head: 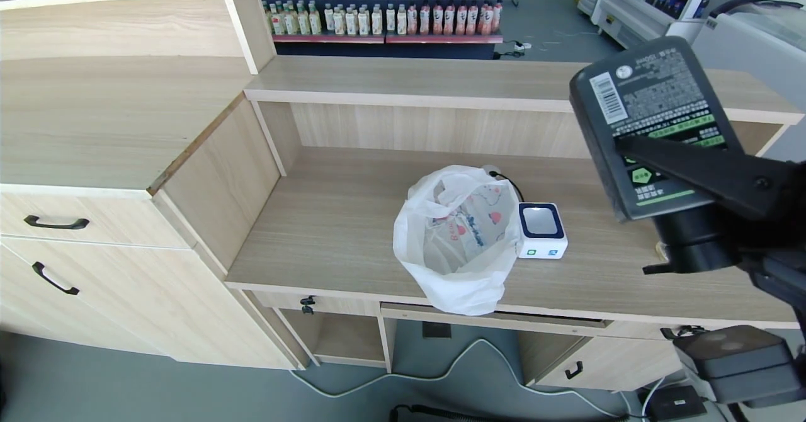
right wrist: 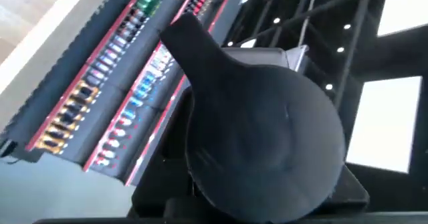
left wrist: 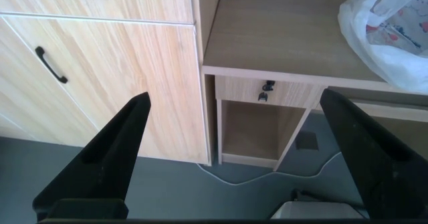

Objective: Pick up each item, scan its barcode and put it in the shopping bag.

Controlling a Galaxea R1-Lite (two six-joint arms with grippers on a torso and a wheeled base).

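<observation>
Head view, edges: the bag stands open on the worktop, its bottom sagging over the front edge. The scanner touches the bag's right side.
Head view, room: bare worktop lies left of the bag up to the cabinet wall, and right of the scanner up to the right gripper. A raised ledge closes the back.
Head view, item: the right gripper is clamped on a black item, held high to the right of the scanner, well above the worktop, barcode label towards the camera.
Head view, count: one bag, one scanner, two items, one mostly hidden behind the right gripper.
Left wrist view: the left gripper is spread wide with nothing between its fingers, high before the worktop's front edge, over the floor. One corner of the bag shows.
Right wrist view: the item is a dark rounded shape close to the camera, with store shelves behind.
</observation>
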